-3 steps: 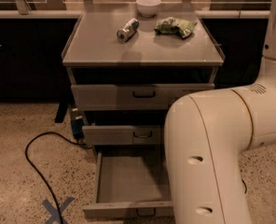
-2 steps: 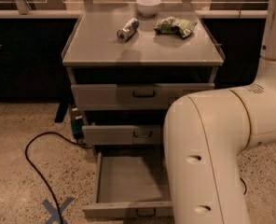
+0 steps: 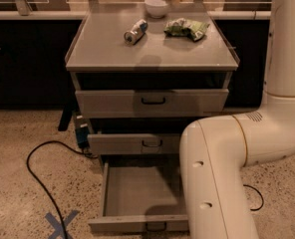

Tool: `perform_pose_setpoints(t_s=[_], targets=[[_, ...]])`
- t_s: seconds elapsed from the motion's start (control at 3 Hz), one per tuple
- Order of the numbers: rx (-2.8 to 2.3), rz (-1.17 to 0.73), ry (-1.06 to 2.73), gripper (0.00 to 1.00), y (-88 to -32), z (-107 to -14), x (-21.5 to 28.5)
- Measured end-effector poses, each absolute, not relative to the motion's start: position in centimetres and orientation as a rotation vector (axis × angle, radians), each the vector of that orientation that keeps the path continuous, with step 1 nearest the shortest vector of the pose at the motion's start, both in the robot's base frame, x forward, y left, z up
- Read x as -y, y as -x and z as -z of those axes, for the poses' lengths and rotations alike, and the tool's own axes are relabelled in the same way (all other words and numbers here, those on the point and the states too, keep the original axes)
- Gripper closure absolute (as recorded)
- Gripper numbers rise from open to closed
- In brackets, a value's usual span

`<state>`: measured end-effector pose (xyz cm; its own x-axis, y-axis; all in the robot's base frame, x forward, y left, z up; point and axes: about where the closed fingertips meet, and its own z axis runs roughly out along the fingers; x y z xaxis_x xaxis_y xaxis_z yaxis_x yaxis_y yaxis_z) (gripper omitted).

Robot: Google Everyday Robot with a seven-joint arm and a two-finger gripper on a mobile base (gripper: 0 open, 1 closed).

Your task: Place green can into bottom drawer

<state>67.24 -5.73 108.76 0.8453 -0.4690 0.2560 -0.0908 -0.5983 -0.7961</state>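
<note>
The bottom drawer (image 3: 137,190) of the grey three-drawer cabinet is pulled out wide, and the part of its floor that shows is bare. The green can is in my gripper at the top edge of the picture, just behind the white bowl. My gripper is partly in view there; my white arm (image 3: 222,173) shows too, coming down from the right and covering the drawer's right side and the lower right of the picture.
On the cabinet top (image 3: 112,54) lie a slim silver-and-blue can (image 3: 135,31) on its side, a green foil snack bag (image 3: 186,28) and a white bowl (image 3: 156,6). The middle drawer (image 3: 127,144) is slightly out. A black cable (image 3: 38,178) and a blue tape cross (image 3: 60,223) are on the floor at left.
My arm's elbow has sunk lower in the picture, uncovering more of the middle drawer's front. The cabinet and the things on top have not moved.
</note>
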Motion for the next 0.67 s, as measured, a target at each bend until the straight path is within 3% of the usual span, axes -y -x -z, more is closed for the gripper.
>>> perform_pose_setpoints(t_s=[0.33, 0.67], targets=[[-0.546, 0.460, 2.172, 1.00, -67.4, -101.5, 6.3], [-0.606, 0.426, 2.148, 1.00, -62.9, -95.3, 6.7]])
